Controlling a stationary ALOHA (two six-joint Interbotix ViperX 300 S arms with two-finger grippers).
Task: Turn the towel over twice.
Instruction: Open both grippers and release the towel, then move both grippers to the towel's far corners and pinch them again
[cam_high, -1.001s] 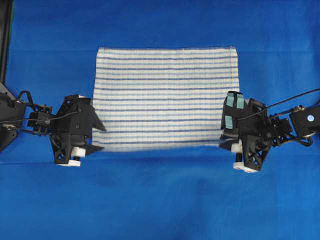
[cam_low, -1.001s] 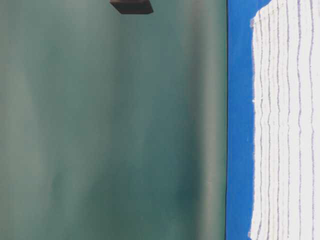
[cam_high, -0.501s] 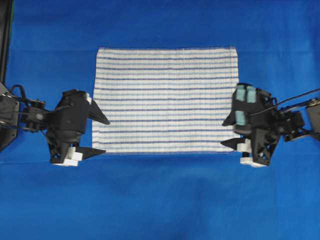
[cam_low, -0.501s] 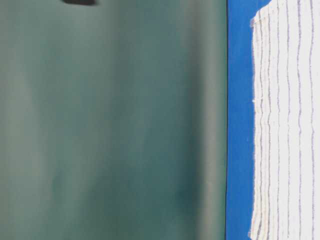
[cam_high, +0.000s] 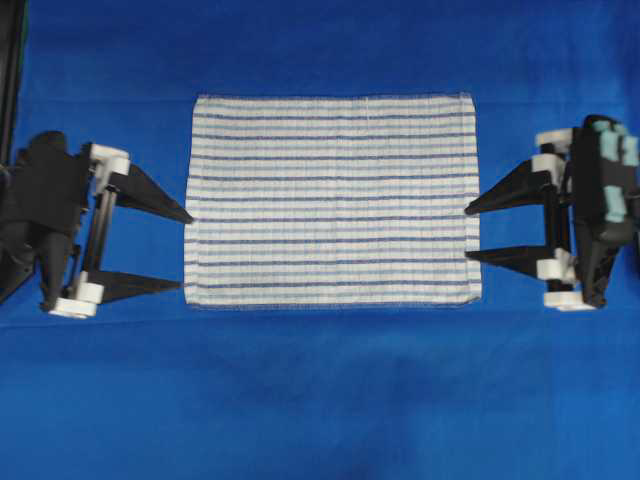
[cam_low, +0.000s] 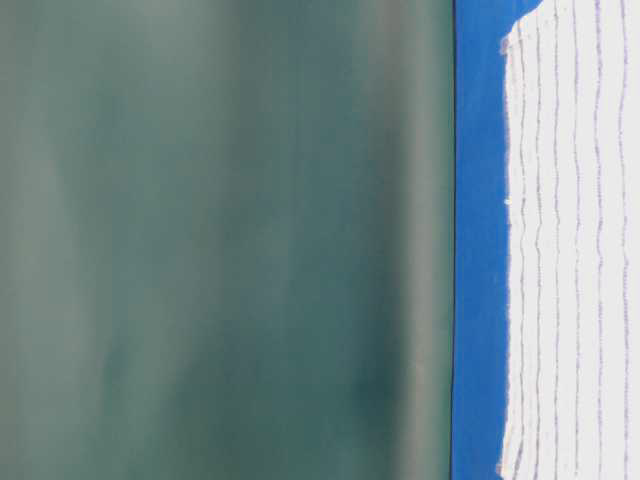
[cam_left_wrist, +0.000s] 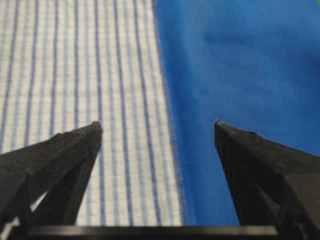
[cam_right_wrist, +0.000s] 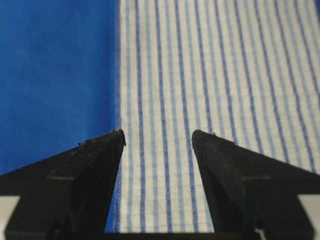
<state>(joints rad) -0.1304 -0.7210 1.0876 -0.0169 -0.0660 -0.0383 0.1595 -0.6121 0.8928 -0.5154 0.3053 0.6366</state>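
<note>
The towel (cam_high: 330, 198) is woven cloth, matt and slightly coarse. Around it, the blue table cover (cam_high: 320, 400) is smooth matt fabric. The fingers (cam_left_wrist: 55, 165) look like matt black plastic.

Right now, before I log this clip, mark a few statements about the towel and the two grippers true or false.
1. The towel lies flat and spread out on the blue cloth. True.
2. The left gripper is shut on a towel corner. False: its jaws stand wide open and hold nothing.
3. The right gripper is open, its fingertips at the towel's right edge in the overhead view. True.
4. The towel is folded in half. False: it is a single open rectangle with its stripes unbroken.
5. Both grippers sit on the same side of the towel. False: one is at each end.
</note>
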